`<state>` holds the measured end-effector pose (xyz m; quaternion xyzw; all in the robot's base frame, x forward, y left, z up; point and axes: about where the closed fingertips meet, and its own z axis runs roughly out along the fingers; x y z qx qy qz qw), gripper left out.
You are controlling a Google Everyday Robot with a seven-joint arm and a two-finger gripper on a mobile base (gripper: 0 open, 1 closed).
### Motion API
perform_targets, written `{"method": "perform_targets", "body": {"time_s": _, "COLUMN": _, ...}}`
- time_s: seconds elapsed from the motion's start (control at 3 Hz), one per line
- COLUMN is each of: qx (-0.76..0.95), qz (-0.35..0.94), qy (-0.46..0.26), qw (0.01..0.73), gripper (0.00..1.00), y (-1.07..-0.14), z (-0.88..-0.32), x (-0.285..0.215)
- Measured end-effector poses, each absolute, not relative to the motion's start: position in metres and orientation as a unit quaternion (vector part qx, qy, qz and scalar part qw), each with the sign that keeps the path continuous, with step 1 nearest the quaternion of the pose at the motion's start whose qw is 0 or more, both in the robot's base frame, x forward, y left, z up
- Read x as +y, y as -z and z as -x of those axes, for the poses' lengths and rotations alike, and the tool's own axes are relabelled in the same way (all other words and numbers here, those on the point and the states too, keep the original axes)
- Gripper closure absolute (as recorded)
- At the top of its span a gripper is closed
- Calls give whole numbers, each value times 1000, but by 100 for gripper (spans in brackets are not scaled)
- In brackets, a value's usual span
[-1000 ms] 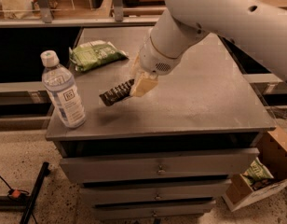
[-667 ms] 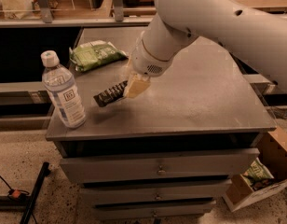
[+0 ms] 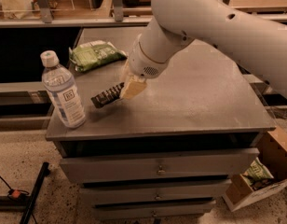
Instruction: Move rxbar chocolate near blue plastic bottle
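The rxbar chocolate (image 3: 106,95) is a dark flat bar at my gripper (image 3: 129,88), tilted, just above the grey cabinet top (image 3: 199,97). My gripper is opening at its right end. The blue plastic bottle (image 3: 63,90) stands upright at the front left corner of the cabinet top, a short gap to the left of the bar's free end. My white arm comes down from the upper right.
A green crinkly snack bag (image 3: 94,54) lies at the back left of the cabinet top. Drawers are below the top. A cardboard box (image 3: 260,181) with snacks sits on the floor at the right. A black stand leg (image 3: 34,195) lies at the lower left.
My gripper has moved left and slightly toward the front with the bar, bringing it closer to the bottle. The bottle and green bag have not moved.
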<state>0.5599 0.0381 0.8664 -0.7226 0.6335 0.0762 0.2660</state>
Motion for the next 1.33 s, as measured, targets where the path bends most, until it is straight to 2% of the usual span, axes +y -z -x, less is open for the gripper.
{"method": "perform_targets", "body": {"time_s": 0.67, "qx": 632, "qz": 724, "qy": -76, "qw": 265, "gripper": 14, "y": -866, "z": -558, "x": 40}}
{"method": "perform_targets", "body": {"time_s": 1.0, "qx": 631, "qz": 725, "qy": -76, "qw": 264, "gripper": 0, "y": -866, "z": -558, "x": 41}}
{"method": "perform_targets", "body": {"time_s": 1.33, "qx": 631, "qz": 725, "qy": -76, "qw": 264, "gripper": 0, "y": -866, "z": -558, "x": 42}}
